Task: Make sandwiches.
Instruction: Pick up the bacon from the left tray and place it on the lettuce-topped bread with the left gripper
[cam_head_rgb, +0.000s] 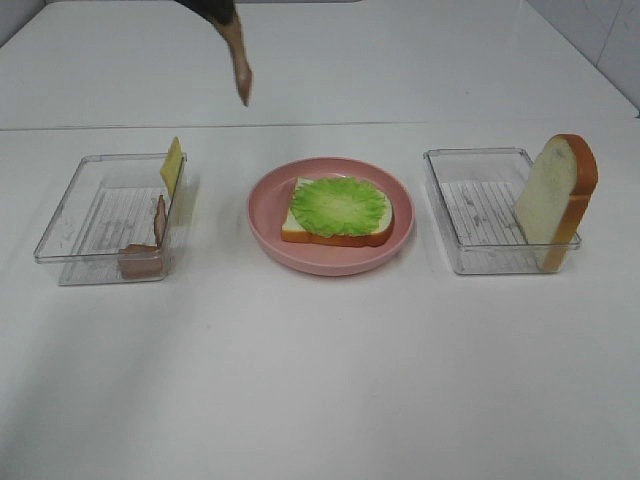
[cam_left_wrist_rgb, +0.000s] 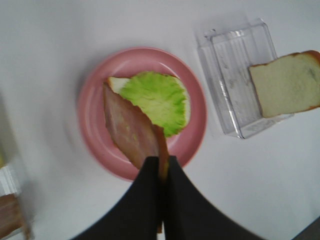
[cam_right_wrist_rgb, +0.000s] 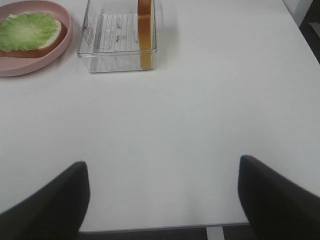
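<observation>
A white bread slice topped with a green lettuce leaf (cam_head_rgb: 338, 206) lies on the round pink plate (cam_head_rgb: 330, 264) at the table's middle. My left gripper (cam_head_rgb: 226, 18) is high behind the plate, shut on a brown bacon strip (cam_head_rgb: 240, 68) that hangs down from it. In the left wrist view the gripper (cam_left_wrist_rgb: 161, 162) holds the bacon (cam_left_wrist_rgb: 131, 127) above the lettuce (cam_left_wrist_rgb: 157, 97) and the plate (cam_left_wrist_rgb: 90, 117). My right gripper (cam_right_wrist_rgb: 160, 200) is open and empty over bare table, off the exterior view. A second bread slice (cam_head_rgb: 557, 200) stands upright in the right tray (cam_head_rgb: 480, 215).
The clear left tray (cam_head_rgb: 100, 215) holds a yellow cheese square (cam_head_rgb: 172, 165) leaning on its right wall and more bacon pieces (cam_head_rgb: 148, 250). The right wrist view shows the plate (cam_right_wrist_rgb: 66, 42), the right tray (cam_right_wrist_rgb: 112, 40) and the upright bread (cam_right_wrist_rgb: 145, 30).
</observation>
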